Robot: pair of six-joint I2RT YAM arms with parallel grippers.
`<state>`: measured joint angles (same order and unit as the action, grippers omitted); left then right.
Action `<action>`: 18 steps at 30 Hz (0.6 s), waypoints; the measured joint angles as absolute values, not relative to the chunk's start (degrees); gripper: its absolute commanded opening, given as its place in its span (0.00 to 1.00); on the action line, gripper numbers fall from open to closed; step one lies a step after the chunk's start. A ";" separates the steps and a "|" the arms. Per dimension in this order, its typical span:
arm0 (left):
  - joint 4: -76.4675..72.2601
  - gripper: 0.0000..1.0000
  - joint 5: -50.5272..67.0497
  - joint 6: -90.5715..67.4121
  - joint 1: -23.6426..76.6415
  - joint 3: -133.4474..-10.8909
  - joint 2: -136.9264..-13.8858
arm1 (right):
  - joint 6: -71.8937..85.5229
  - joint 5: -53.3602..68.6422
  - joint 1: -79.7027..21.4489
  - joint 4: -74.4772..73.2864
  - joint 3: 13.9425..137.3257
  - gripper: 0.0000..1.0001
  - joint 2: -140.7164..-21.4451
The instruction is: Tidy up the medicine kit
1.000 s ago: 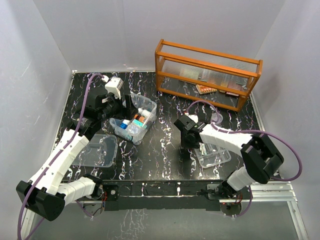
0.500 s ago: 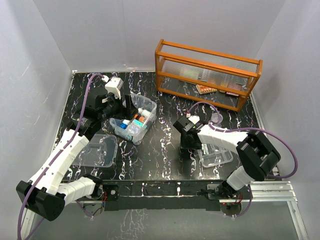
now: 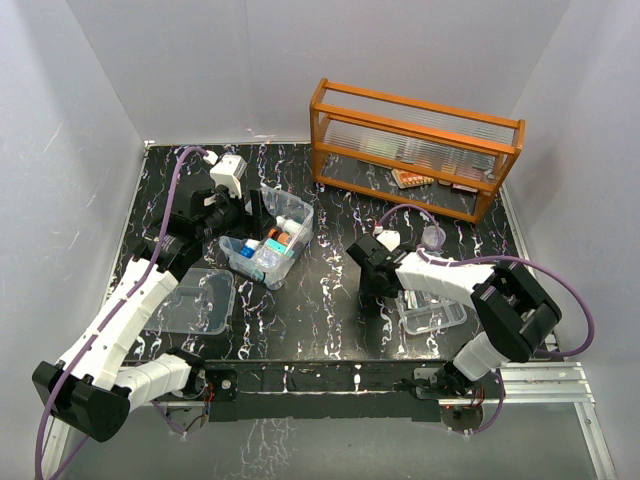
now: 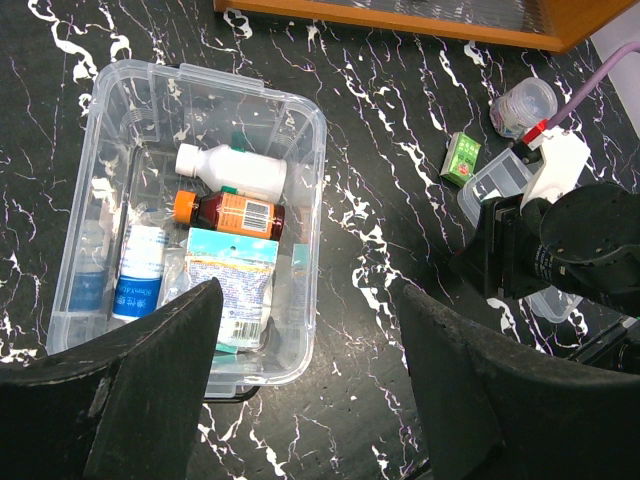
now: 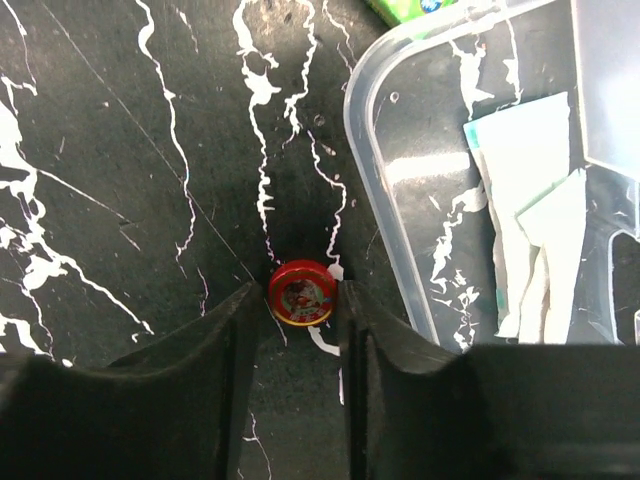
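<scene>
My right end effector [image 5: 301, 288] is closing on a small red tin [image 5: 302, 294] that lies flat on the bench [image 3: 330, 290], in front of the orange rack [image 3: 415, 140] and just beside a shallow clear tray [image 5: 372, 180]. I take the tin by its sides because it sits so low. The medicine kit [image 4: 312, 230] stands open, left of the rack and nearer me, with bottles [image 4: 232, 170] lying inside. My left end effector [image 4: 302, 296] hangs over it, spread wide and empty, probably to steady it.

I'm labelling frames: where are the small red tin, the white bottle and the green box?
small red tin [image 5: 302, 293], right wrist view, centre of lid.
white bottle [image 4: 243, 173], left wrist view, middle of its body.
green box [image 4: 462, 160], left wrist view, its top face.
</scene>
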<state>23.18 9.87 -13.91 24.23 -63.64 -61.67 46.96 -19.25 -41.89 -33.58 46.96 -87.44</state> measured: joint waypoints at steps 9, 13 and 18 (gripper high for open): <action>23.18 0.70 9.87 -13.93 24.23 -63.64 -61.67 | 47.77 -20.84 -41.95 -32.91 46.13 0.24 -86.52; 23.20 0.70 9.82 -13.93 24.23 -63.64 -61.65 | 47.94 -22.70 -41.93 -34.46 46.04 0.24 -83.26; 23.18 0.70 9.69 -14.02 24.23 -63.64 -61.34 | 47.99 -26.37 -40.64 -34.89 46.04 0.24 -76.44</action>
